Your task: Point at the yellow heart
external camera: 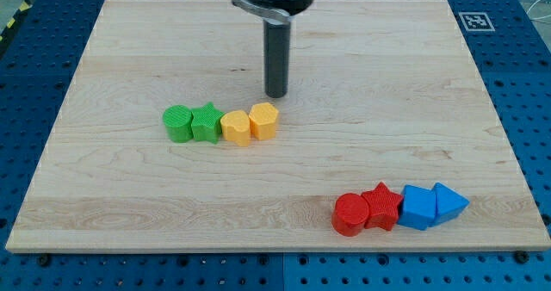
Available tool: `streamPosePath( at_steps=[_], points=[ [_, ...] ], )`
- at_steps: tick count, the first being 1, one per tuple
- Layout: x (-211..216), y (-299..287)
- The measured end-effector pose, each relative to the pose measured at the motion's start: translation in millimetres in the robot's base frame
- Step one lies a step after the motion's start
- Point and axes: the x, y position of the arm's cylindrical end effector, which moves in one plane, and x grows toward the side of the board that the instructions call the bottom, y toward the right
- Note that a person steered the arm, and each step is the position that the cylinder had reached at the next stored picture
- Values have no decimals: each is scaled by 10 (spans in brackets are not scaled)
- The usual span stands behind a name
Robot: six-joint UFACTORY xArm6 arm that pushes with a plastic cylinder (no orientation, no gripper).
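At the board's (482, 93) near edge, well to the view's right and below the yellow heart (235, 127), four blocks sit in a touching row: a red cylinder (350, 214), a red star (382, 207), a blue cube-like block (418, 207) and a blue triangle (448, 203). Farther up, the yellow heart lies mid-row, touching a green star (206, 122) on its left and a yellow hexagon-like block (264, 120) on its right; a green cylinder (177, 123) ends the row beyond the star. My tip (275, 95) stands just above and right of the heart, nearer the hexagon, apart from both. There are no jaws, only a rod. I judge the pointing nearly done; a short slide toward the heart remains.
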Motion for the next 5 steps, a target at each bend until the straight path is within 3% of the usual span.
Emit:
streamPosePath(
  at_steps=[3, 5],
  points=[
    [-55, -730],
    [-127, -478]
  ],
)
